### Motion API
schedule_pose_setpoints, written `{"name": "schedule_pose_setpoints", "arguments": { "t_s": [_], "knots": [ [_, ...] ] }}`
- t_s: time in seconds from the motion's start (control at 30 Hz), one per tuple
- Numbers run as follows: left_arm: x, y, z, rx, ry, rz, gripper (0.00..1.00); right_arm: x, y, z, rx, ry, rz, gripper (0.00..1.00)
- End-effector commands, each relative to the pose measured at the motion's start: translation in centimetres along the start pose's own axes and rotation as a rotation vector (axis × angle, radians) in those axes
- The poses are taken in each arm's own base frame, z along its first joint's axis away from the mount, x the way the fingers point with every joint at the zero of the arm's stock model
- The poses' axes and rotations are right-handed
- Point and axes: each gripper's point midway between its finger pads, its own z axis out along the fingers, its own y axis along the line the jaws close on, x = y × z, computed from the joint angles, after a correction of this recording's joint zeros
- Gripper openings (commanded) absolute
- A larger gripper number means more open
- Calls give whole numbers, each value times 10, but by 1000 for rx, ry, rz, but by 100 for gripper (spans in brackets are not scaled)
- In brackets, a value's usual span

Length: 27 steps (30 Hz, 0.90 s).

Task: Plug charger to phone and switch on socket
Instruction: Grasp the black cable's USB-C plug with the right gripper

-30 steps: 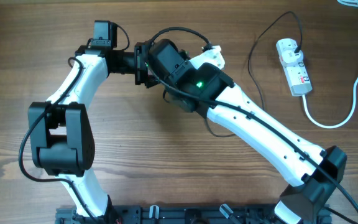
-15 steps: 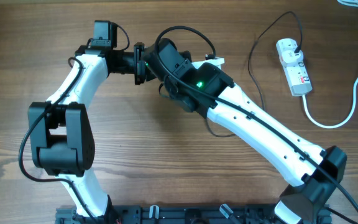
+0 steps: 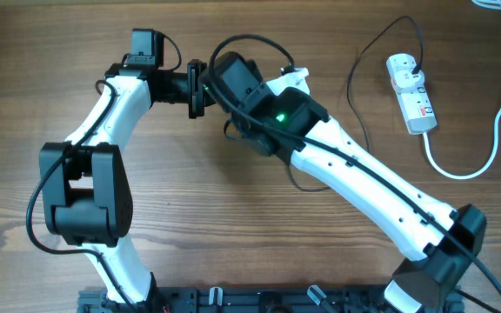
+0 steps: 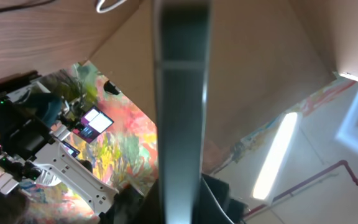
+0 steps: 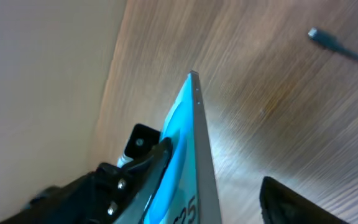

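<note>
The phone (image 5: 184, 130) has rocked back on edge inside my right gripper (image 5: 204, 165)'s parted jaws, my left gripper (image 3: 195, 87) closed on it, the charger tip (image 5: 321, 36) lying unplugged.

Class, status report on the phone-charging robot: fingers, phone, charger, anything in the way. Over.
Right fingers open around the phone, one touching its screen. Left fingers: closed on the phone. The charger tip loose on the table, unplugged. Nothing between them.

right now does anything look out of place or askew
Yes. The cyan-screened rectangular phone is tilted up on edge, not lying flat on the wooden table, and the small black charger plug tip lies loose on it, unplugged.
</note>
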Motion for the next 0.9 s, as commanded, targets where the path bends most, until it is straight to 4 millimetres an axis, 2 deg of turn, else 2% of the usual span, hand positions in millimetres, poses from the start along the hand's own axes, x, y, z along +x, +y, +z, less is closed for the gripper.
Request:
{"name": "schedule_pose_setpoints", "arguments": {
  "t_s": [0.0, 0.03, 0.1, 0.17, 0.23, 0.27, 0.33, 0.4, 0.43, 0.47, 0.5, 0.53, 0.57, 0.63, 0.7, 0.73, 0.8, 0.87],
  "knots": [
    [-8, -2, -5, -24, -106, 61, 4, -29, 22, -50, -114, -64, -317, 96],
    [-16, 0, -6, -42, -150, 102, 4, -39, 25, -62, -131, -100, -437, 99],
    [-30, 4, -9, -82, -226, 220, 4, -60, 26, -80, -132, -140, -682, 100],
    [-43, 7, -12, -131, -293, 345, 4, -79, 11, -82, -82, -95, -767, 100],
    [-53, 11, -16, -183, -344, 461, 4, -104, -19, -68, 18, 25, -837, 99],
    [-52, 10, -16, -198, -339, 544, 4, -126, -47, -54, 100, 126, -854, 100],
    [-48, 7, -17, -210, -335, 637, 4, -160, -87, -34, 249, 187, -781, 100],
    [-47, 4, -22, -245, -388, 687, 4, -173, -115, -18, 335, 243, -714, 100],
    [-54, 4, -37, -317, -511, 684, 4, -171, -127, -8, 363, 282, -692, 100],
    [-66, 9, -63, -431, -691, 655, 4, -163, -139, 5, 383, 332, -694, 100],
    [-72, 15, -87, -530, -833, 624, 4, -153, -144, 14, 368, 387, -725, 100],
    [-73, 24, -115, -647, -979, 577, 4, -133, -149, 28, 314, 479, -791, 100],
    [-72, 32, -134, -728, -1066, 537, 4, -119, -153, 39, 283, 525, -823, 100],
    [-71, 51, -165, -877, -1182, 449, 4, -106, -161, 65, 275, 526, -818, 100],
    [-67, 64, -181, -966, -1228, 393, 4, -94, -174, 82, 297, 529, -752, 100],
    [-66, 65, -181, -968, -1224, 388, 4, -87, -177, 89, 289, 533, -768, 97],
    [-66, 66, -180, -967, -1217, 386, 4, -70, -184, 103, 277, 554, -826, 83],
    [-66, 66, -177, -956, -1203, 390, 4, -51, -189, 111, 282, 586, -869, 78]
  ]
}}
